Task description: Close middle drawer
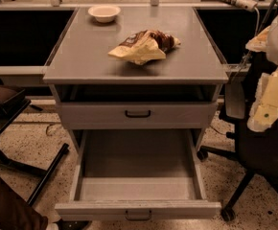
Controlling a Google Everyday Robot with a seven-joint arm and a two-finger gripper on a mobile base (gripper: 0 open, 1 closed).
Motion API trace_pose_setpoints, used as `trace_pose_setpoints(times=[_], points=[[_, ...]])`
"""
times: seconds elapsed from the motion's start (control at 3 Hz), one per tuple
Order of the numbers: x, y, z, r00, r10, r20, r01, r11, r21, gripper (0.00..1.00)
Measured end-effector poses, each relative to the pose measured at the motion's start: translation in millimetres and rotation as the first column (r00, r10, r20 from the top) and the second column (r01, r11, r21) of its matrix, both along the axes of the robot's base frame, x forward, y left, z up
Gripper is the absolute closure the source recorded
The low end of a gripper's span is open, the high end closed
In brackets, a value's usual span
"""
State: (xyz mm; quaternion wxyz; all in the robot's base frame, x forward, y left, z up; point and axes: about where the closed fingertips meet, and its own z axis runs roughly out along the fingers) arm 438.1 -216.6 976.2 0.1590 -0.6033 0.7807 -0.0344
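Grey metal middle drawer (177, 209) open; cream end effector (267, 110) far right.

readable text: none in this view.
snack bag (144, 46): crumpled wrapper lying on the table (81, 56), printed in dark brown and pale yellow (patches of colour only; no word, brand or number can be made out).
top drawer (91, 114): plain grey front, nothing legible on it.
middle drawer (91, 210): pulled-out one, plain grey front, nothing legible on it.
gripper (268, 110): at the right edge, beside the table's right side; pale casing with one small round green mark (a dot, not a letter).
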Motion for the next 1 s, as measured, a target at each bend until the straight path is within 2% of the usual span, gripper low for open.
trace_pose_setpoints(times=[0.33, 0.67, 1.0], points=[[0, 0, 0, 1.0000, 0.000, 0.000, 0.000, 1.000, 0.000, 0.00], [-4, -4, -14, 0.9991, -0.039, -0.014, 0.039, 0.999, -0.001, 0.00], [-17, -10, -45, 0.9960, -0.088, -0.016, 0.088, 0.996, -0.013, 0.00]])
